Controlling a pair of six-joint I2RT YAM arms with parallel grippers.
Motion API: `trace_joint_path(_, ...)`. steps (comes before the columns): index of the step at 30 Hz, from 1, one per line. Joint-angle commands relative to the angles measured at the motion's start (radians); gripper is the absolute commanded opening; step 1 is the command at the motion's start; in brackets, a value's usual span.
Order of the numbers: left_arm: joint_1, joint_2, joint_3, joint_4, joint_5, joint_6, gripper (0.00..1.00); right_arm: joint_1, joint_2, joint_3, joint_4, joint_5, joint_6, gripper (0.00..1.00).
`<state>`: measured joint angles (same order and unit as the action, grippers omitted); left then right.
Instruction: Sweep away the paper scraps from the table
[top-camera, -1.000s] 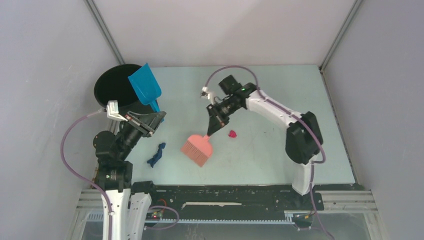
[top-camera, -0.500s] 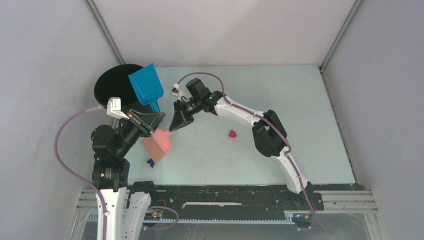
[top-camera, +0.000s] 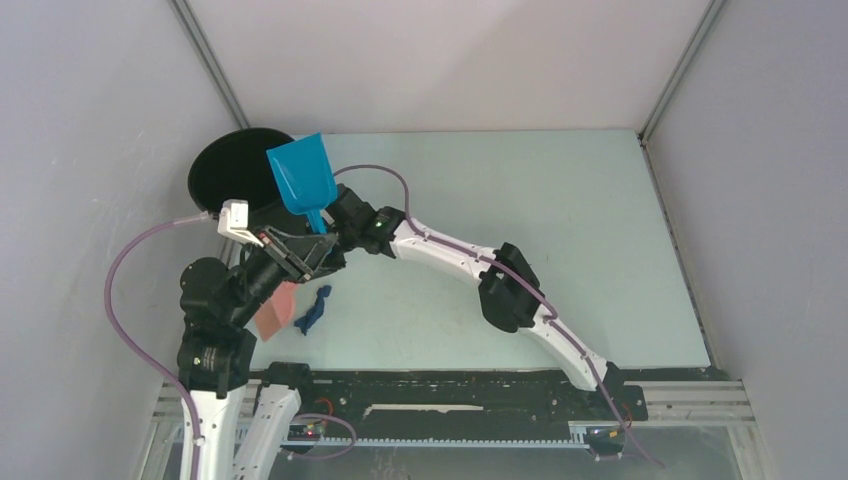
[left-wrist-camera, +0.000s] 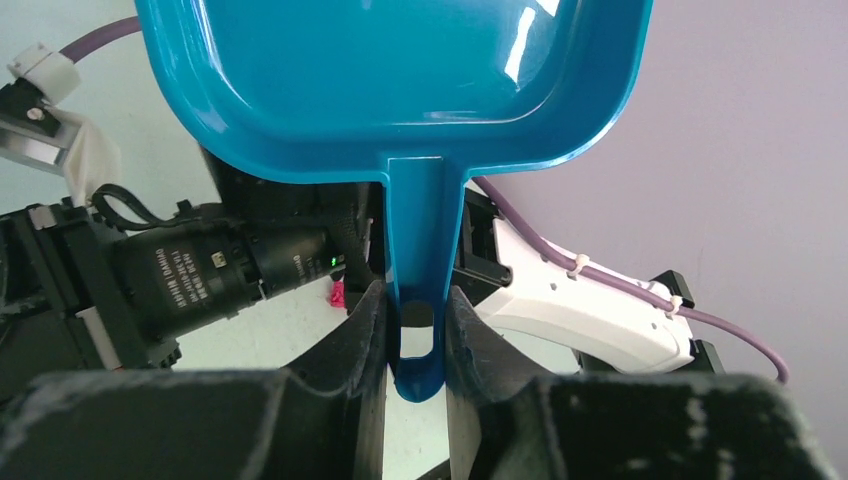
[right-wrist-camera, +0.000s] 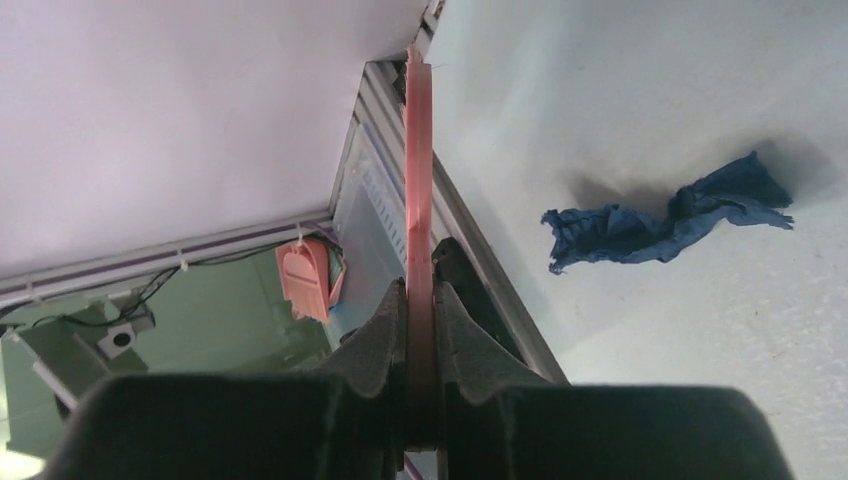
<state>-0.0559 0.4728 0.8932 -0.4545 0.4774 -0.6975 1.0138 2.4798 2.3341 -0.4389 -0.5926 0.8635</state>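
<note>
The dustpan (left-wrist-camera: 400, 70) across the top of my left wrist view is smooth, glossy blue plastic with bright highlights. The brush (right-wrist-camera: 417, 150) up the middle of my right wrist view is duller pink plastic. My left gripper (left-wrist-camera: 415, 300) and right gripper (right-wrist-camera: 418, 290) look grainy, matt black, and at right the paper scrap (right-wrist-camera: 660, 220) is dark blue and crumpled on the smooth, matt table (right-wrist-camera: 650, 80).

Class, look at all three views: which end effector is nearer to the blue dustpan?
Left. The left end effector is shut on the handle of the blue dustpan, touching it. The right end effector grips the pink brush under the left arm, not on the dustpan.
</note>
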Motion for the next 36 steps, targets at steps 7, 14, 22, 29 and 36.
trace_joint_path(7,-0.033,-0.029,0.031,-0.028,-0.028,0.060,0.00,0.028,0.080,0.121,-0.050,0.274,0.120,0.00)
trace_joint_path(14,-0.043,-0.028,0.029,-0.039,-0.055,0.088,0.00,0.019,0.088,0.078,-0.105,0.308,0.096,0.00)
trace_joint_path(22,-0.045,-0.026,0.033,-0.046,-0.062,0.090,0.00,-0.036,-0.022,-0.101,-0.136,0.322,0.024,0.00)
trace_joint_path(29,-0.047,-0.031,0.033,-0.051,-0.081,0.109,0.00,-0.137,-0.195,-0.356,-0.138,0.370,-0.113,0.00)
trace_joint_path(36,-0.047,-0.041,0.043,-0.052,-0.070,0.090,0.00,-0.276,-0.450,-0.696,-0.101,0.397,-0.255,0.00)
